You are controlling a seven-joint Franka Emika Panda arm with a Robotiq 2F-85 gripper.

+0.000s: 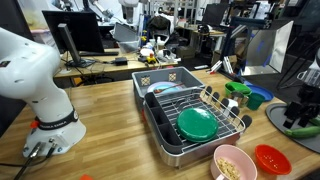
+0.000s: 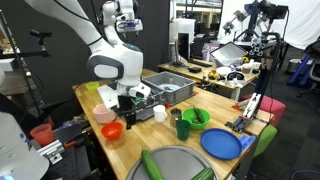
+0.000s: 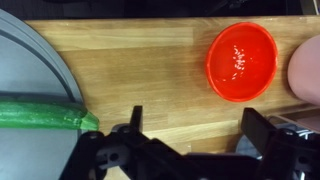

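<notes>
Pincer point(image 3: 192, 140) stood wide open and empty, hovering over the wooden table point(image 3: 140, 60). Progress as I judged it: nothing gripped, nothing lifted. Red bowl point(image 3: 241, 61) sat untouched on the wood, clear of the jaws, far and slightly right of the pincer in the wrist view. In an exterior view the red bowl point(image 2: 112, 130) lay near the table's left edge, just beside a pink cup point(image 2: 104, 115). It looked round, shallow, glossy, upright, empty bar bright specks in the bottom. Grey plate point(image 3: 30, 60) carrying a long green thing point(image 3: 40, 113) lay left; I couldn't identify it.
</notes>
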